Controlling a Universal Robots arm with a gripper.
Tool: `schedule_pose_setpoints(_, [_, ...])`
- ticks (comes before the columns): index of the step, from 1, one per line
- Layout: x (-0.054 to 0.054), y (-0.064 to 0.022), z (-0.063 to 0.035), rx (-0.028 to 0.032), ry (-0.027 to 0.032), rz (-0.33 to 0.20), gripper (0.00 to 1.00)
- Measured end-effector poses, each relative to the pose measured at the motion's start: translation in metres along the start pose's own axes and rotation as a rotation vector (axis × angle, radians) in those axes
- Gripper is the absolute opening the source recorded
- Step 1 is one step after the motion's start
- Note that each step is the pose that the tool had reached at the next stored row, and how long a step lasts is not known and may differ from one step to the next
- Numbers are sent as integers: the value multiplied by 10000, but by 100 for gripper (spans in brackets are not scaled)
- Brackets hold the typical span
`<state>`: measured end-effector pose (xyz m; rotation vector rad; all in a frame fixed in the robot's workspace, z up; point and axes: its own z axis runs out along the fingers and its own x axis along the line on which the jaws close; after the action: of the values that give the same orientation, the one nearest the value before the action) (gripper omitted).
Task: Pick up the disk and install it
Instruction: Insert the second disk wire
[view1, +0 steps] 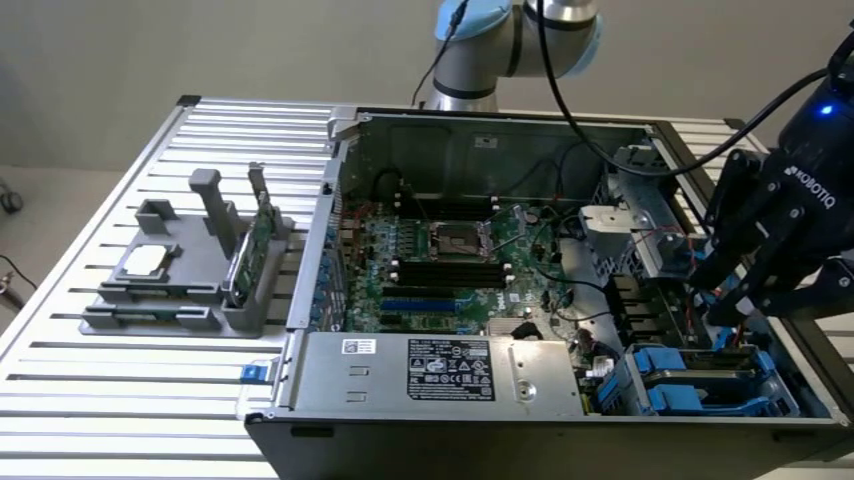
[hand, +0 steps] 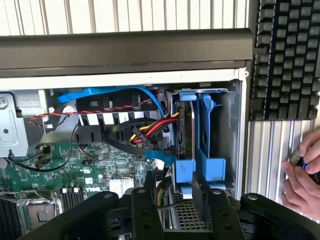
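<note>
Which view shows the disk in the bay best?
The wrist view: the disk stands edge-on in its blue carrier inside the drive bay, directly ahead of the tool. The exterior view shows the blue carrier low, partly hidden.

Exterior view high, angled down over open computer case, wrist view close above its drive bay

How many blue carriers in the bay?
2 blue carriers, side by side in the drive bay: one beside the cables, one nearer the case wall. Others may be hidden.

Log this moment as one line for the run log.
gripper: open, holding nothing | disk: upright in case's drive bay | gripper beside bay
</note>
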<state>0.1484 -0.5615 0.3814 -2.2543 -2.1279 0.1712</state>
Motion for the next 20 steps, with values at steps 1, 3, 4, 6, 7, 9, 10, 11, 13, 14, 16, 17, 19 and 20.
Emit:
schedule_pose_setpoints(1, [2, 2, 12, -10, 7, 0, 42])
schedule_pose_setpoints(3, [8, 5, 37, -29, 19, -1, 42])
schedule_pose_setpoints(4, [13, 6, 47, -37, 26, -3, 42])
schedule_pose_setpoints(6, [27, 9, 59, -49, 35, -3, 42])
schedule_pose_setpoints(7, [37, 11, 62, -55, 36, -3, 42])
schedule_pose_setpoints(9, [55, 16, 68, -69, 38, -4, 42])
schedule_pose_setpoints(10, [58, 18, 72, -76, 38, -6, 42])
schedule_pose_setpoints(11, [60, 19, 77, -83, 40, -7, 42])
schedule_pose_setpoints(13, [65, 23, 85, -94, 38, -10, 42])
schedule_pose_setpoints(14, [67, 25, 89, -98, 37, -12, 42])
schedule_pose_setpoints(16, [71, 28, 100, -107, 37, -14, 42])
schedule_pose_setpoints(17, [74, 30, 105, -112, 36, -16, 42])
schedule_pose_setpoints(19, [78, 33, 117, -121, 37, -19, 42])
schedule_pose_setpoints(20, [81, 36, 123, -125, 39, -21, 42])
